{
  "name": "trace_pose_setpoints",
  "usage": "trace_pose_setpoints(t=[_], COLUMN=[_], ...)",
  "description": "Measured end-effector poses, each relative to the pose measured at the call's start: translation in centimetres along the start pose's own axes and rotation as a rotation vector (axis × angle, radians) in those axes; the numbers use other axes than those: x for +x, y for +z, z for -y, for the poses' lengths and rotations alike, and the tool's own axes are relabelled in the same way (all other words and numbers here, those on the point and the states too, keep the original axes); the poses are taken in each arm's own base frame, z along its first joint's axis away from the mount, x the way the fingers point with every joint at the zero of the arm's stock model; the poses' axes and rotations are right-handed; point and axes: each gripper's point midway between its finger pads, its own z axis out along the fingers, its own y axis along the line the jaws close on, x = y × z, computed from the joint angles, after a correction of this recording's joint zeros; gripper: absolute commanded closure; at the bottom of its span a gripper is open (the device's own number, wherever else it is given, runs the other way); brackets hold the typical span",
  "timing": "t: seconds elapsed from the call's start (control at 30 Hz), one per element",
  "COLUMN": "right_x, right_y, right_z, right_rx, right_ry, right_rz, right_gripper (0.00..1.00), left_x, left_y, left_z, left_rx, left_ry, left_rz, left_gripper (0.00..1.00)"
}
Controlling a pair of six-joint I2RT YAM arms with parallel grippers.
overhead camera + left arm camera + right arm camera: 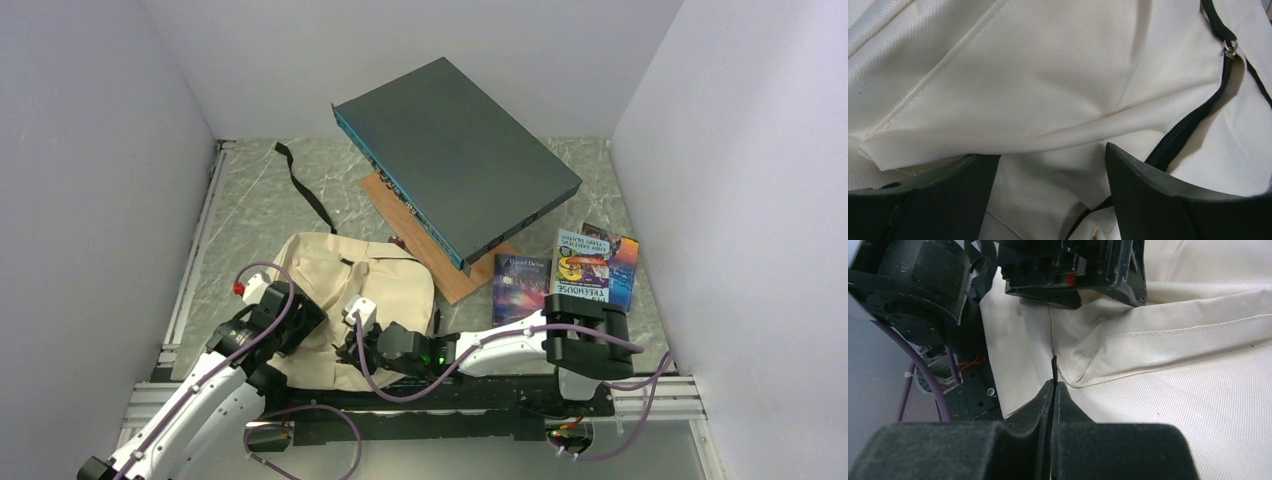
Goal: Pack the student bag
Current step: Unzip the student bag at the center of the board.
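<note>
The cream canvas student bag (350, 285) lies flat on the table in front of both arms, its black strap (300, 185) trailing toward the back. My left gripper (300, 322) sits on the bag's left part. In the left wrist view it (1050, 167) is open, with a fold of the bag's fabric (1048, 75) between its fingers and the black zipper (1193, 120) running past the right finger. My right gripper (360, 345) is at the bag's near edge. In the right wrist view it (1053, 390) is shut on a thin black zipper pull (1053, 367) next to a bag seam (1158, 332).
A big dark grey flat box (455, 150) rests tilted on a wooden board (445, 265) behind the bag. Three books (520, 285) (583, 265) (622, 268) lie at the right. The left arm's wrist (1068, 265) is close in front of the right gripper. White walls enclose the table.
</note>
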Motion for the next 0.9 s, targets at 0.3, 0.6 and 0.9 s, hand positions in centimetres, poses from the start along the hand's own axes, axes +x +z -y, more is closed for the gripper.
trace_pose_setpoints(t=[0.3,0.6,0.9], right_x=[0.3,0.9,0.1], right_y=[1.3,3.2,4.5], right_z=[0.4,1.2,0.7], right_rx=[-0.077,-0.143,-0.144], right_ry=[0.034,0.108,0.102], right_rz=[-0.002,-0.013,-0.016], right_gripper=[0.96,0.80,0.60], left_x=[-0.1,-0.1,-0.1], left_y=[1.2,1.8,1.8], left_z=[-0.8,-1.3,-1.3], left_rx=[-0.027,0.006,0.008], left_ry=[-0.014,-0.029,-0.019], left_rz=[0.034,0.067,0.067], left_gripper=[0.16,0.17,0.17])
